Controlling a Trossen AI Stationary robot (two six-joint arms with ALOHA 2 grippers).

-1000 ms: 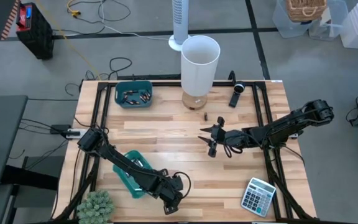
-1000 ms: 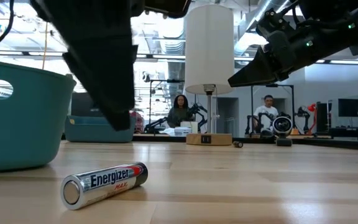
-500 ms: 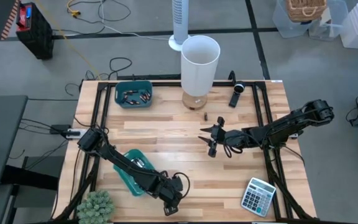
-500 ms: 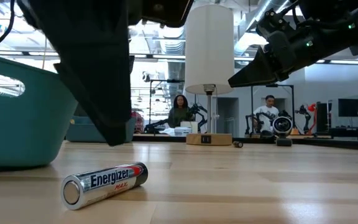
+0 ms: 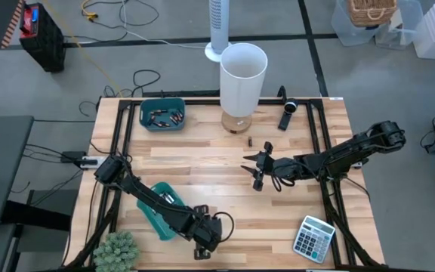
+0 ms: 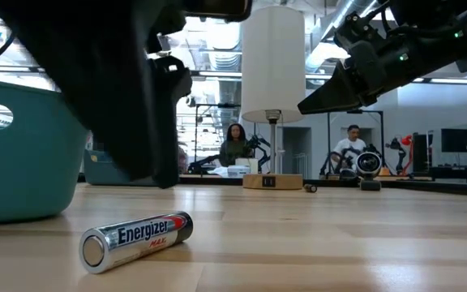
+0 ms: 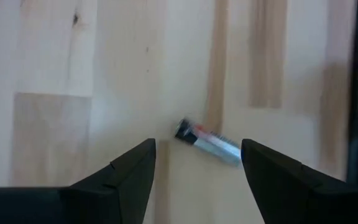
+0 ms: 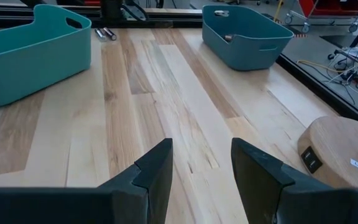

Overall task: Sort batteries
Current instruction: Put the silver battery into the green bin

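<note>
Wooden table (image 5: 225, 162), batteries (image 5: 164, 118) in teal bin (image 5: 162, 103)

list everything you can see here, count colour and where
table: one, light wood, under both arms
bins: two, teal, one at the far left corner holding several batteries, one near the left front partly under the left arm
loose batteries: three, silver and black, one lying on the wood at the front edge, two at the left side by the near bin
small battery: one, dark, by the lamp base
lamp: one, white shade, wooden base, far middle
calculator: one, grey, front right corner
black device: one, far right
plant: one, green, front left corner
people: two, seated beyond the table
left gripper: open, above the front loose battery
right gripper: open, over mid table
</note>
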